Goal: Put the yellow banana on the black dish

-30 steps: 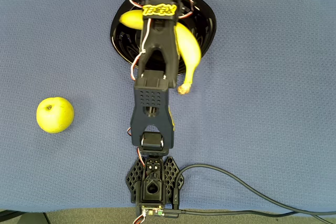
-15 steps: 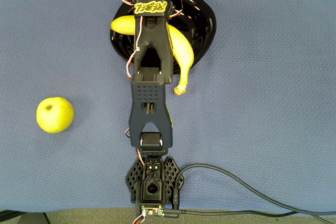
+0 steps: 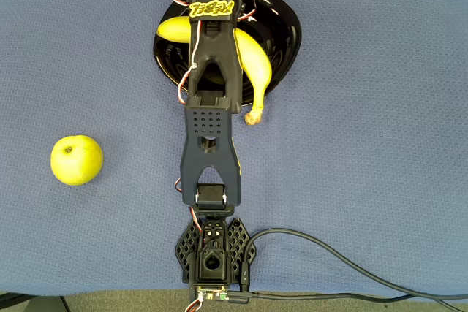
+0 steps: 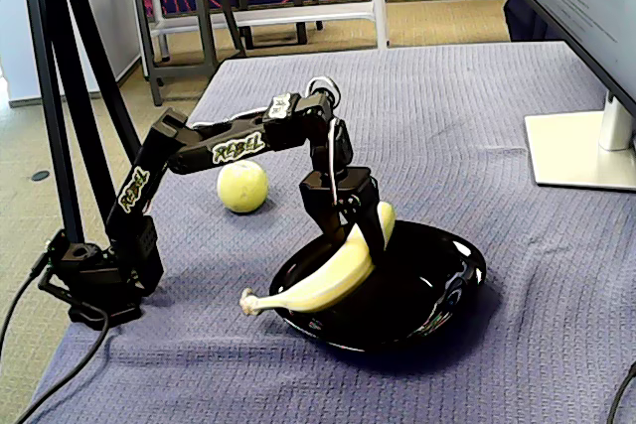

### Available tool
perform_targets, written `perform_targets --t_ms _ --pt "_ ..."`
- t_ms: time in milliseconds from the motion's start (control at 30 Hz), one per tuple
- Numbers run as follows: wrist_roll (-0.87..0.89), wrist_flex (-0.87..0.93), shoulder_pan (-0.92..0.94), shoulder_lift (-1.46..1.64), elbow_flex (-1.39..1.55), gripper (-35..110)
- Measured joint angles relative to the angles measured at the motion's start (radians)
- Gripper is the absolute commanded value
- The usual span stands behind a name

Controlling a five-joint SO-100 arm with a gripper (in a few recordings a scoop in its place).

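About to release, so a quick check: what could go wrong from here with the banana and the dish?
1. The yellow banana lies across the rim of the black dish, its stem end hanging out over the cloth; on release it may tip or slide off.
2. The gripper sits close against the banana, so withdrawing could drag it.
3. The dish looks glossy, so the banana may slide.
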Motion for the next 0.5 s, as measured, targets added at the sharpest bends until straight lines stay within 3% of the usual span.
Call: perform_targets --t_ms 500 --pt "0.008 -0.083 0.017 -0.063 -0.015 1"
